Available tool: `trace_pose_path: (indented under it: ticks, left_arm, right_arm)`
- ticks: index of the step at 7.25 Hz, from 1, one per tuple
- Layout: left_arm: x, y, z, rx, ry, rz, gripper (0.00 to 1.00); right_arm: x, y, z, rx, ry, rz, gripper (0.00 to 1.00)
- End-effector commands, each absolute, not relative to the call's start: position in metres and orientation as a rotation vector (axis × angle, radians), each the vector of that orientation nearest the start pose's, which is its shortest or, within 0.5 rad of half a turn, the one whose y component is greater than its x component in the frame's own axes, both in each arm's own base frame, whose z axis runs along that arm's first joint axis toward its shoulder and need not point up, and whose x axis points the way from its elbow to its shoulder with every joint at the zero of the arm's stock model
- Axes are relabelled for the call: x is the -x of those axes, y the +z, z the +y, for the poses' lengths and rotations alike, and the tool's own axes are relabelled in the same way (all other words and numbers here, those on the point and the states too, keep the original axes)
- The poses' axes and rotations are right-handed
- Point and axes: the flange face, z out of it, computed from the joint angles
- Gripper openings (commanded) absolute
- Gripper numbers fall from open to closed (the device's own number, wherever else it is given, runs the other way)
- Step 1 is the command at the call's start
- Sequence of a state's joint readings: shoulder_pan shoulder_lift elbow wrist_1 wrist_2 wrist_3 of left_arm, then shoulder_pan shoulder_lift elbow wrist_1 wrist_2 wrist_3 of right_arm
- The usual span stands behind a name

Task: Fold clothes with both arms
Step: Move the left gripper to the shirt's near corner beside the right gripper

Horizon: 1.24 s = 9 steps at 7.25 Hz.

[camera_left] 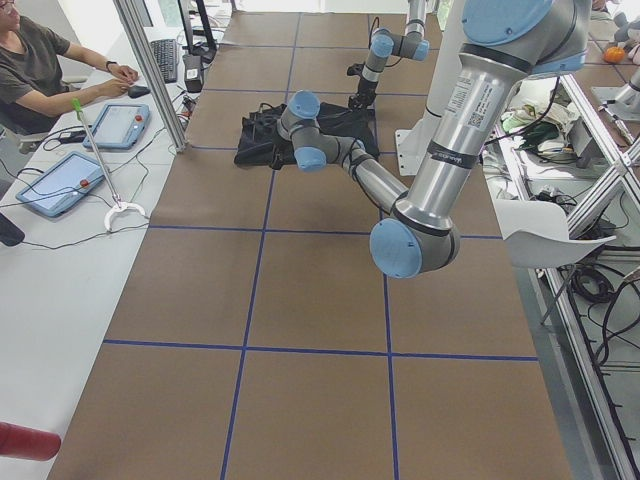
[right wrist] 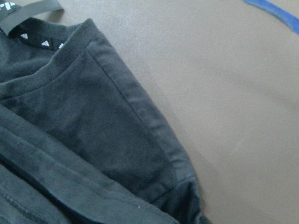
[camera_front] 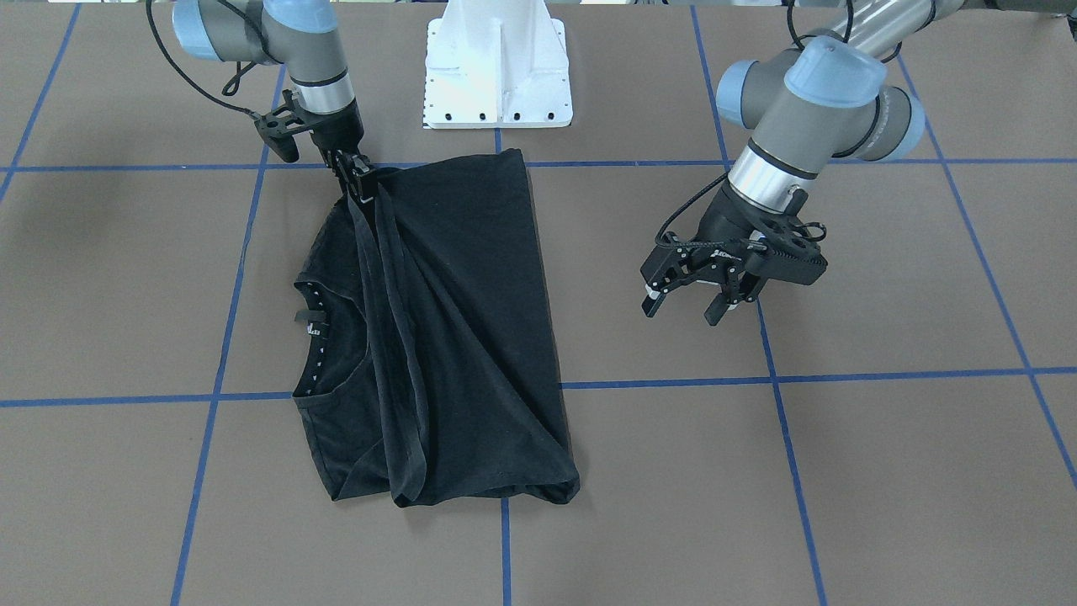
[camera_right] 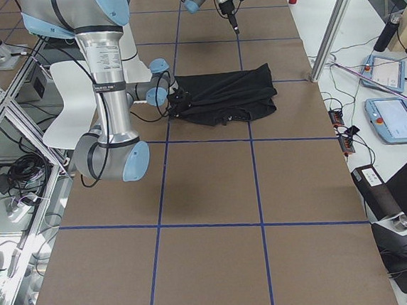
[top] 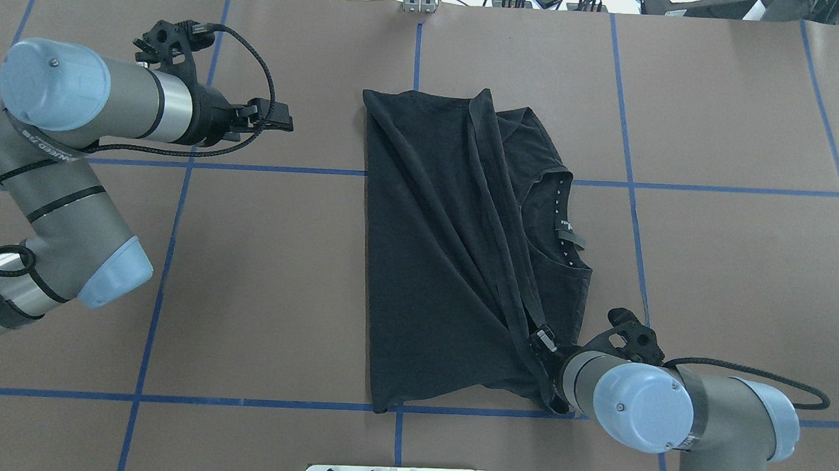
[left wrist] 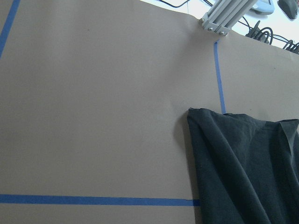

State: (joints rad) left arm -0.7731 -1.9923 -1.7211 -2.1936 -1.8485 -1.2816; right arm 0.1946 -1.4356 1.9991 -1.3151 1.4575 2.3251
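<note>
Limp, light shirt (camera_front: 471,320) half folded on table (camera_front: 883,505), one corner between right gripper's closing fingers near base (camera_front: 496,76); left gripper (camera_front: 683,310) spread, empty, well apart; likely to sag, so grip hems, corners

R hand (camera_front: 362,179) tips hidden in T-shirt (camera_front: 471,320) fabric; pedestal (camera_front: 498,76) cut off.

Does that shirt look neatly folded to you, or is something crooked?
Crooked. The folded-over layer of the T-shirt lies slanted, with creases fanning from the corner that the right gripper is closing on; the collar lies uncovered. The left gripper hangs open, off the cloth.
</note>
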Motion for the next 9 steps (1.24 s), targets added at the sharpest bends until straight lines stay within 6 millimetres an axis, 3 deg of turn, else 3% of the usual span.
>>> trace_pose_path:
  ticks: [1, 4, 5, 6, 7, 8, 9]
  left_arm:
    - [-0.377, 0.282, -0.516, -0.391, -0.258, 1.146, 0.99]
    - [-0.377, 0.279, -0.513, -0.362, -0.294, 1.176, 0.99]
    - [-0.404, 0.272, -0.487, -0.265, -0.380, 1.267, 0.99]
    - [-0.427, 0.263, -0.452, -0.228, -0.468, 1.377, 0.99]
    - [-0.457, 0.258, -0.395, -0.167, -0.505, 1.414, 0.98]
    - [-0.474, 0.256, -0.337, -0.091, -0.505, 1.440, 0.97]
    - [-0.498, 0.262, -0.298, -0.036, -0.517, 1.417, 0.94]
  right_arm:
    - [0.491, 0.370, -0.244, 0.129, 0.931, -0.846, 0.00]
    - [0.470, 0.347, -0.240, 0.169, 0.916, -0.879, 0.00]
    - [0.462, 0.344, -0.239, 0.170, 0.917, -0.887, 0.00]
    - [0.461, 0.342, -0.238, 0.172, 0.915, -0.891, 0.00]
    - [0.461, 0.342, -0.238, 0.172, 0.913, -0.891, 0.00]
    - [0.460, 0.339, -0.237, 0.175, 0.913, -0.897, 0.00]
    - [0.460, 0.338, -0.236, 0.177, 0.912, -0.898, 0.00]
